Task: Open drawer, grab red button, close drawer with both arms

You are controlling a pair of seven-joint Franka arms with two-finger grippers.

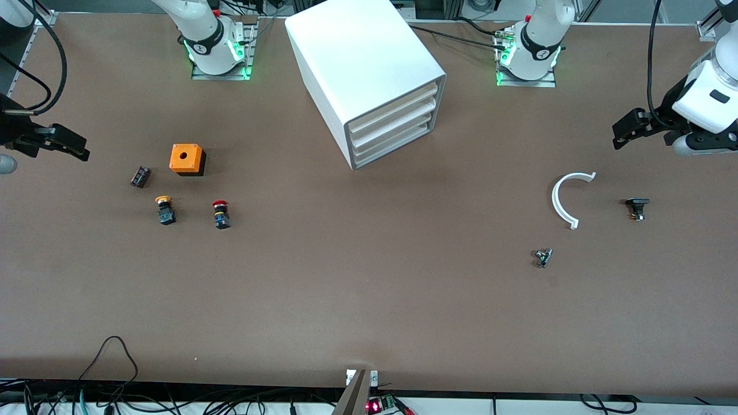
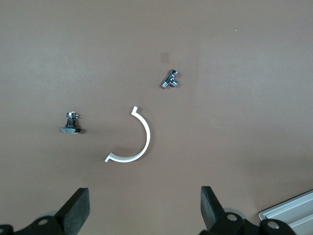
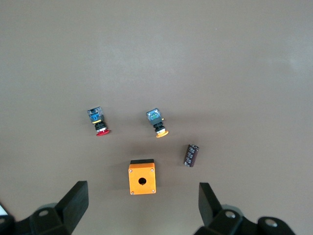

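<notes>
The white cabinet [image 1: 363, 63] stands at the back middle of the table with its drawers [image 1: 395, 122] all shut. The red-capped button [image 1: 220, 213] stands toward the right arm's end, nearer to the front camera than the orange box [image 1: 187, 159]. It also shows in the right wrist view [image 3: 99, 122]. My right gripper [image 1: 72, 143] is open and empty, up over the table's right-arm end; its wrist view [image 3: 142, 203] looks down on the orange box [image 3: 142, 176]. My left gripper [image 1: 625, 128] is open and empty, up over the left-arm end [image 2: 144, 205].
A yellow-capped button [image 1: 165, 209] and a dark cylinder [image 1: 140, 176] lie beside the red one. Toward the left arm's end lie a white arc [image 1: 562, 199], a small metal fitting [image 1: 542, 257] and a black part [image 1: 637, 207]. The cabinet's corner [image 2: 288, 213] shows in the left wrist view.
</notes>
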